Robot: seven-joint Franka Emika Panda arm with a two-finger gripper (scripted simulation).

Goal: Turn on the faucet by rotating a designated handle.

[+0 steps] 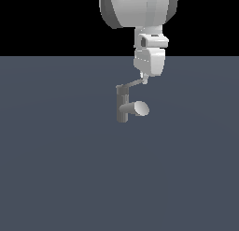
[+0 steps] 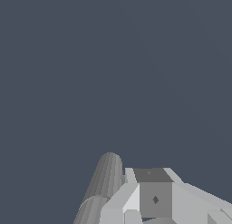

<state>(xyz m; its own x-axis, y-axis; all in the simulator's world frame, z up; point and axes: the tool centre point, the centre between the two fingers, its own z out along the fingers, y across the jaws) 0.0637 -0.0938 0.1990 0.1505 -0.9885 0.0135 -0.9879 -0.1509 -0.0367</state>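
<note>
Currently you are at the contact step: the gripper (image 1: 144, 79) has its tip at the outer end of the handle (image 1: 134, 83), the thin pale lever that runs slantwise from the top cap of the faucet (image 1: 124, 104). The faucet stands on the grey bench (image 1: 56, 169) near mid-scene in the exterior view, post upright, with the short thick spout (image 1: 138, 108) and its pale oval end pointing toward the exterior view's right, below the lever. Gripper tip and handle end appear to touch, or sit just beside each other; the render is too coarse for you to separate them. Gripper state: cannot tell. The fingers are too small in the exterior view, and the wrist view shows only one blocky grey finger (image 2: 154, 193) beside a ribbed grey cylinder (image 2: 103, 184), most likely the faucet post or spout. No rotation can be judged from the handle's pose alone. For the next move, you would push sideways on the lever's far end, sweeping an arc about the post axis while holding height, so the tip does not ride over the thin bar or slip off it.
</note>
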